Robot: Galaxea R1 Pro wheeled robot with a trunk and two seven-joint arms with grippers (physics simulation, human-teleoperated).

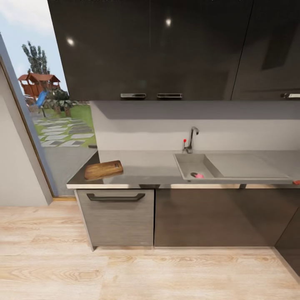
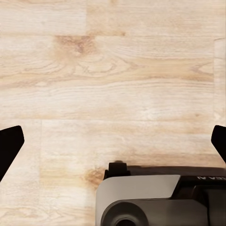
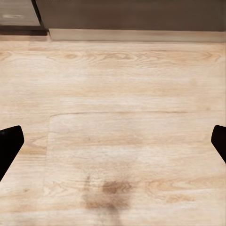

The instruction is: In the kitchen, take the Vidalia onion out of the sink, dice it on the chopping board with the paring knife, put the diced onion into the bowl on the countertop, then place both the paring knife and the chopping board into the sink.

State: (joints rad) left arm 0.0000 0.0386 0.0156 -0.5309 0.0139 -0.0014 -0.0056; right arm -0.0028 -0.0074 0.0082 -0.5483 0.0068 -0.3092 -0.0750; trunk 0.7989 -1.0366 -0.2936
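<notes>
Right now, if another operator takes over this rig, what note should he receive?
Left gripper: open, empty, above the wood floor.
Right gripper: open, empty, also above the floor.
Vidalia onion: in the sink, near the drain.
Chopping board: on the countertop, left of the sink.
A red item at the counter's right edge may be the paring knife; too small to tell.
Done: nothing.
Left: every step, starting with approaching the counter.
</notes>
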